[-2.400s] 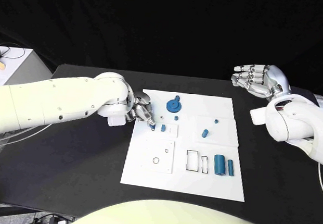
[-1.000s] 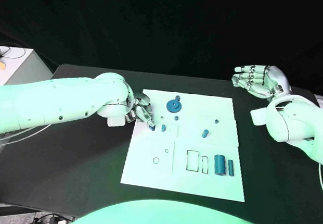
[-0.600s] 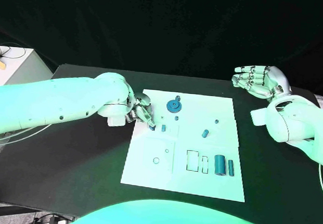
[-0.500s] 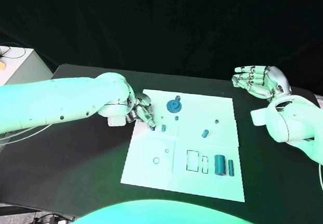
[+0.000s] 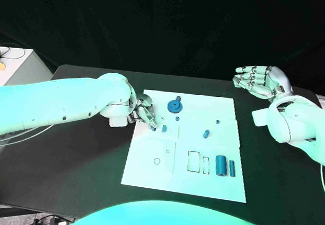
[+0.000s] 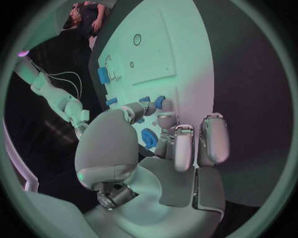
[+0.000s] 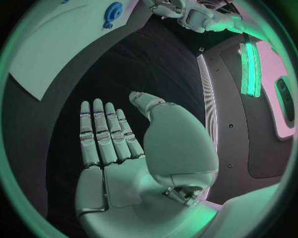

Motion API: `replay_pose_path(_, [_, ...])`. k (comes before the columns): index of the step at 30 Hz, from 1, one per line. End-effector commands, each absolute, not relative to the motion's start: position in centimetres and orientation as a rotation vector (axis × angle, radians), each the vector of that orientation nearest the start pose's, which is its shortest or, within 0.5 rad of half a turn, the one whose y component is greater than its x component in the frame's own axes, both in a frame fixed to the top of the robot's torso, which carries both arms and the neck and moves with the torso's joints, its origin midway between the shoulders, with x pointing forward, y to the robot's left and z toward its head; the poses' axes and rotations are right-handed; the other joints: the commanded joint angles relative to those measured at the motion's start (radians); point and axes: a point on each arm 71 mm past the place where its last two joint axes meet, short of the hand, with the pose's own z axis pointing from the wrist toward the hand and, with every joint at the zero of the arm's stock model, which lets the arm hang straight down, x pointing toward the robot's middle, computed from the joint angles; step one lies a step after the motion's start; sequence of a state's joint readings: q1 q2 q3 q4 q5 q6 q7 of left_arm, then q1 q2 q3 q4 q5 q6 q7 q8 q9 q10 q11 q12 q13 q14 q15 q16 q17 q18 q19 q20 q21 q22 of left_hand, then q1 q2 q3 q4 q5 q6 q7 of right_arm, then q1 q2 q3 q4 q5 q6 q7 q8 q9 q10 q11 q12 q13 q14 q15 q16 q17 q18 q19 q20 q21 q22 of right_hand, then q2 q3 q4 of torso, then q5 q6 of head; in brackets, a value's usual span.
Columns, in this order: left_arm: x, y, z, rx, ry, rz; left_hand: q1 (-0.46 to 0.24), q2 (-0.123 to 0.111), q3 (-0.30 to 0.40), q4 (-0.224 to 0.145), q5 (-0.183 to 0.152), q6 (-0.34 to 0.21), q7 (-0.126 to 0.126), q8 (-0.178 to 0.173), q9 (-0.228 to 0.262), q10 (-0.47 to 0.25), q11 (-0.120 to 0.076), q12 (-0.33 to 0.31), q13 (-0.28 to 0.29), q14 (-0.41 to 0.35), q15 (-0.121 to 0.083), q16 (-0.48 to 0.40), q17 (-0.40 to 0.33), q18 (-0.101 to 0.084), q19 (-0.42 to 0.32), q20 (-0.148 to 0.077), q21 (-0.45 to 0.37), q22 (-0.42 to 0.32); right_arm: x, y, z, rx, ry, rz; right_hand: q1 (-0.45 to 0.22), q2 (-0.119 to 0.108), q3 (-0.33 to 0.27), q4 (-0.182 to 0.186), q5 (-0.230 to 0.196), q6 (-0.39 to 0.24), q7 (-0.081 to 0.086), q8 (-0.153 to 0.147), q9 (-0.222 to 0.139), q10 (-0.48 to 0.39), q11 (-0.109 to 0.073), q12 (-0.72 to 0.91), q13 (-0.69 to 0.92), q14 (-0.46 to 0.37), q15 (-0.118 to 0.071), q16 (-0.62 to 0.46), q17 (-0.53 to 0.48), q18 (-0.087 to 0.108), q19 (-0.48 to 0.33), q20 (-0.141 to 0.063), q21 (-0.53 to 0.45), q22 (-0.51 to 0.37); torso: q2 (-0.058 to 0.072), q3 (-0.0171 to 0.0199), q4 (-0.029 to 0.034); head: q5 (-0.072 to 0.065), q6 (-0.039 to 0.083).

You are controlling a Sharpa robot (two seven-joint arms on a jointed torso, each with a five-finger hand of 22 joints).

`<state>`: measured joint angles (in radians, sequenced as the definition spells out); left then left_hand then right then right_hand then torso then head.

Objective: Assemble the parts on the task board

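My fingers hide the peg.
My left hand (image 5: 141, 112) pinches a small blue part (image 6: 159, 102) on the task board (image 5: 165, 181); my right hand (image 5: 260, 81) hangs spread.

Matt white task board (image 5: 169, 168), glossy blue plastic parts (image 5: 220, 165), matt black table (image 5: 75, 168).

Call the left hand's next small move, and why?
Probably a slight lowering to close on the small blue part under its fingertips. The left hand sits at the board's left edge with fingers pointed down at that part, though whether it already pinches it is unclear. The right hand hangs open, away from the board.
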<state>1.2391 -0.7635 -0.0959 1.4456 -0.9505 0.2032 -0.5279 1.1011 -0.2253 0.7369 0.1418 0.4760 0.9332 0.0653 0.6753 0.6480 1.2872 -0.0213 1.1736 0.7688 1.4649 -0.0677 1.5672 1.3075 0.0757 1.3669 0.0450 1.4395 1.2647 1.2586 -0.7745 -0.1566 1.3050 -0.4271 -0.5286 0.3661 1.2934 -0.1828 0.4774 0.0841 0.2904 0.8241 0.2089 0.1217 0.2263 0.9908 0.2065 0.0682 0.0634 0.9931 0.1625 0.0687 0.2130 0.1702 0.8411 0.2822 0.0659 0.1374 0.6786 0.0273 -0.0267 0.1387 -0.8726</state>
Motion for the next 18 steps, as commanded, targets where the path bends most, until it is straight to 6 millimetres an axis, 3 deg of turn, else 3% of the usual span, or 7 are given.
replay_pose_path(1, [47.81,19.51,-24.11,-0.197,2.490,-0.452,-0.003,0.007,0.157,-0.153,-0.003,0.017,-0.011,0.002,0.001,0.004,0.000,0.005,0.000,0.106,-0.007,0.004,0.263,-0.007,0.005,-0.005,0.002,0.000,52.44,-24.59,-19.07,0.663,1.402,1.093,-0.007,0.004,-0.004,0.000,0.000,0.005,0.058,-0.004,-0.001,0.004,0.001,-0.005,0.000,0.000,0.007,-0.002,-0.001,0.012,-0.006,0.001,-0.001,-0.001,0.000,0.0002,-0.0002,0.000,0.000])
replay_pose_path(9, [48.02,19.45,-24.16,-0.195,2.484,-0.444,-0.008,0.008,0.154,-0.151,-0.005,0.016,-0.012,0.003,0.002,0.003,-0.001,0.002,-0.005,0.106,-0.007,0.004,0.263,-0.007,0.005,-0.006,0.001,0.000,52.42,-24.58,-19.08,0.664,1.402,1.093,-0.008,0.006,-0.006,0.000,-0.001,0.008,0.058,-0.006,-0.004,0.004,0.001,-0.005,0.000,0.001,0.007,-0.002,-0.006,0.012,-0.006,0.001,-0.001,-0.008,0.000,-0.0004,-0.0003,-0.001,0.000])
replay_pose_path(18, [48.15,19.35,-24.33,-0.186,2.481,-0.433,-0.038,0.011,0.104,-0.139,-0.020,0.006,-0.019,0.009,0.013,0.007,-0.005,-0.003,-0.005,0.106,-0.011,0.004,0.263,-0.007,0.004,-0.009,-0.003,-0.002,52.37,-24.56,-19.08,0.665,1.403,1.095,-0.008,0.006,-0.006,0.000,-0.001,0.008,0.058,-0.006,-0.004,0.004,0.001,-0.005,0.000,0.001,0.007,-0.002,-0.006,0.012,-0.006,0.001,-0.001,-0.008,0.000,-0.0012,0.0002,-0.004,0.000])
